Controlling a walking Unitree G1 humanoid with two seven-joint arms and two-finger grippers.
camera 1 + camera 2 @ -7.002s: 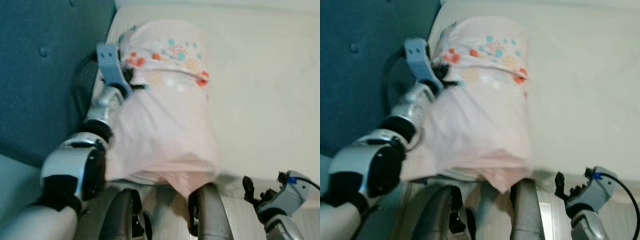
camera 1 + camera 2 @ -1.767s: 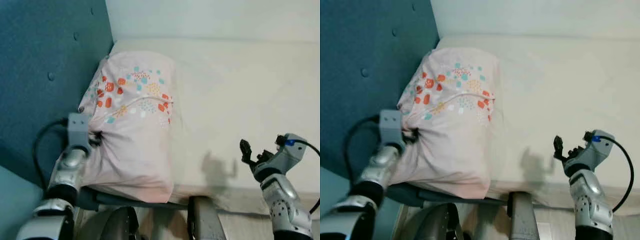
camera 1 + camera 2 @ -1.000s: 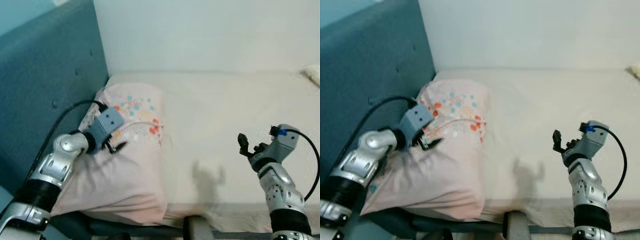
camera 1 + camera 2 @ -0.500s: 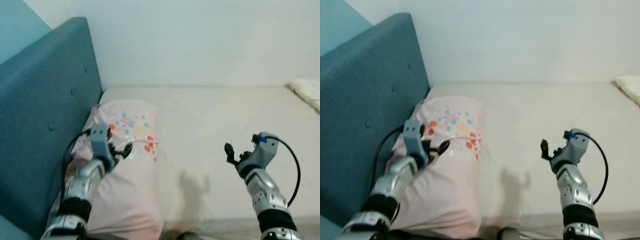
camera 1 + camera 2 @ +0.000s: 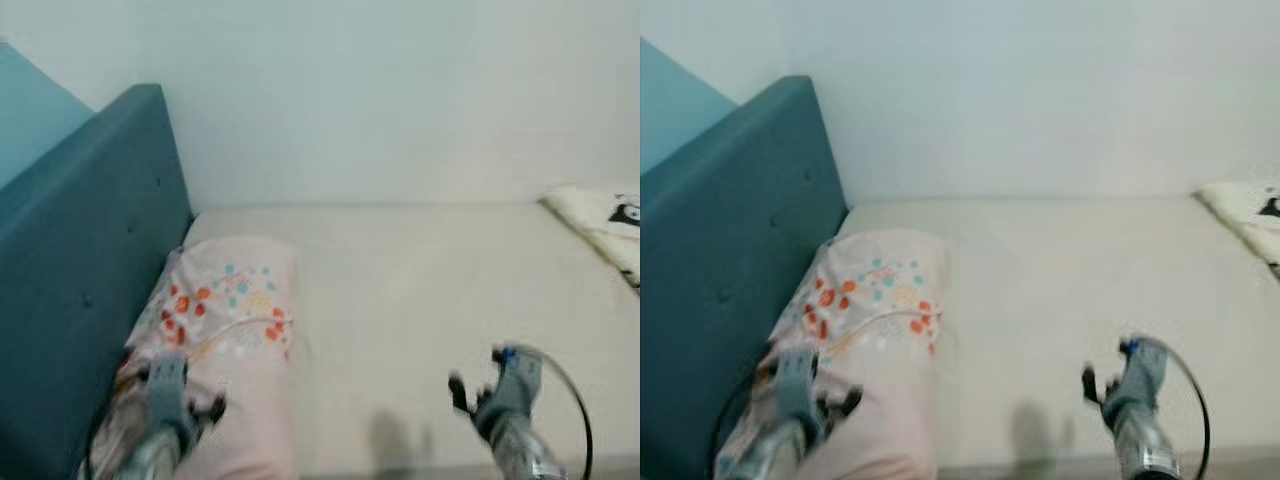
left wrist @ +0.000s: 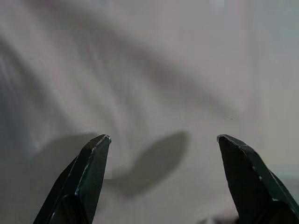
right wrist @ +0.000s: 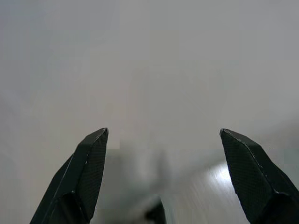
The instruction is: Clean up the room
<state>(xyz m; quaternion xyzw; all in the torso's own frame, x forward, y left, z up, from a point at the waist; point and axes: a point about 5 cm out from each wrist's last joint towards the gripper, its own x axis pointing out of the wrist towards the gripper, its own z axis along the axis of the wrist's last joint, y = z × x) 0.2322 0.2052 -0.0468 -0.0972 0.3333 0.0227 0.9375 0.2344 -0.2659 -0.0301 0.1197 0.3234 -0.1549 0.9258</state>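
Left wrist view is showing the left gripper (image 6: 161, 142) hovering over the pink pillow (image 5: 235, 330), fingers spread wide, holding nothing; the right gripper (image 7: 163, 137) is hanging equally wide, empty, over the bed (image 5: 420, 290).

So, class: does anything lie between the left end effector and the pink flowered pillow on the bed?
Nothing visible does. The left end effector hovers open directly over the near end of the pillow, with only air and its own shadow between them in the left wrist view.

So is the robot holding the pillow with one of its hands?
No, nothing is held. The left gripper is open above the pink pillow, and the right gripper is open over the bed.
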